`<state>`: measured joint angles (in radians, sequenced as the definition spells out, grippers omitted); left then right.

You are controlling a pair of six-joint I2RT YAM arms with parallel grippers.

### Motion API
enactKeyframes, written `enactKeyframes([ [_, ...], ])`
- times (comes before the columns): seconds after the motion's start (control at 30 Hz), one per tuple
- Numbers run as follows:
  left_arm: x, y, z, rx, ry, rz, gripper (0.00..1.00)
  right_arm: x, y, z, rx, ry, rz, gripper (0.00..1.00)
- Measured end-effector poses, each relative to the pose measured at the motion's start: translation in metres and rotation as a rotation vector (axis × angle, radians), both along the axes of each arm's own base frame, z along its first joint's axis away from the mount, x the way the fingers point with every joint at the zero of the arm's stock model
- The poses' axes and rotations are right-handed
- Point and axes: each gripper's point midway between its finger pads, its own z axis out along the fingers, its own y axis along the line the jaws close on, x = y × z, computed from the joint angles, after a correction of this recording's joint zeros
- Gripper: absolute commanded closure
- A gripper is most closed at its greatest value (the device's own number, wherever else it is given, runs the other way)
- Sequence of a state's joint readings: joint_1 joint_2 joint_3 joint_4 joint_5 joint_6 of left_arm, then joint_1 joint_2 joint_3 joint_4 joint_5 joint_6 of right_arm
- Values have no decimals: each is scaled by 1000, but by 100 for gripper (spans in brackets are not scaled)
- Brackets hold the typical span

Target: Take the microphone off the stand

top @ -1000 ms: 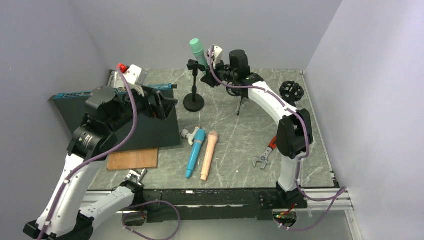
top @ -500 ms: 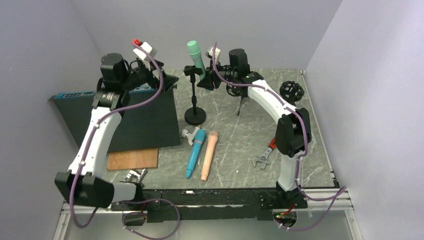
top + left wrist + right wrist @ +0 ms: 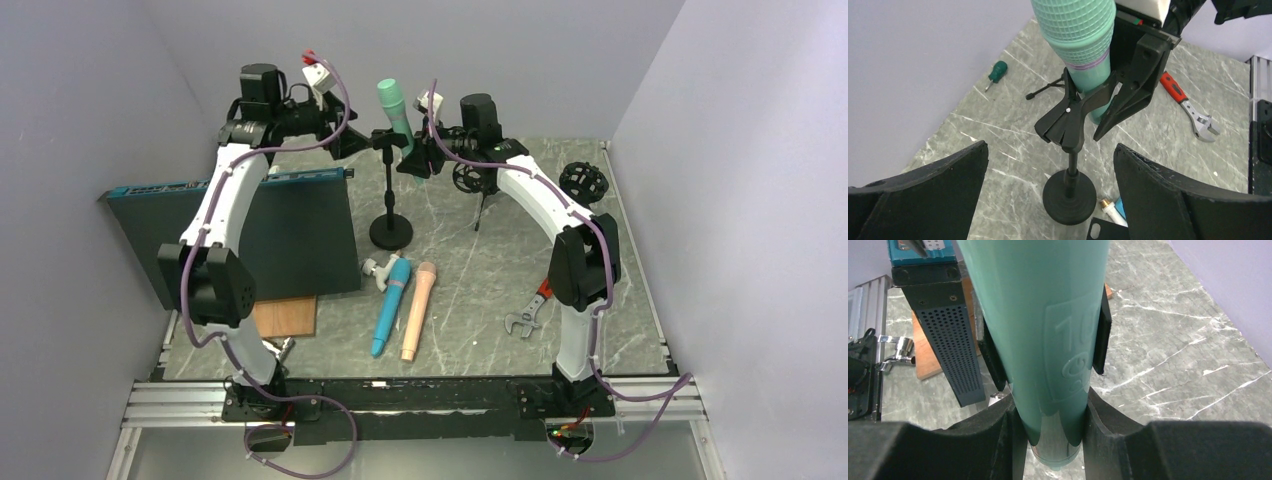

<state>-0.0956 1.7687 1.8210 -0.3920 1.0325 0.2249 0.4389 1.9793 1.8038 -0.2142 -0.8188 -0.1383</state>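
the teal microphone (image 3: 1078,35) sits steeply tilted, head up, in the clip (image 3: 1070,117) of the stand (image 3: 389,232). your right gripper (image 3: 1048,410) is clamped on its body, so pull along that axis (the left gripper (image 3: 352,141) gapes wide, just beside it).

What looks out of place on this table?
Nothing looks spilled or broken. A blue microphone and a peach microphone lie loose on the table near the stand, while only the green microphone sits in it. A wrench lies off to the right.
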Motion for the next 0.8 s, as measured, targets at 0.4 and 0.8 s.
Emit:
enactKeyframes([
  [0.4, 11, -29, -44, 41, 69, -73, 4, -1, 0, 0, -2, 6, 3, 100],
  [0.8, 8, -52, -48, 30, 68, -134, 68, 0, 2, 0, -1, 10, 17, 100],
])
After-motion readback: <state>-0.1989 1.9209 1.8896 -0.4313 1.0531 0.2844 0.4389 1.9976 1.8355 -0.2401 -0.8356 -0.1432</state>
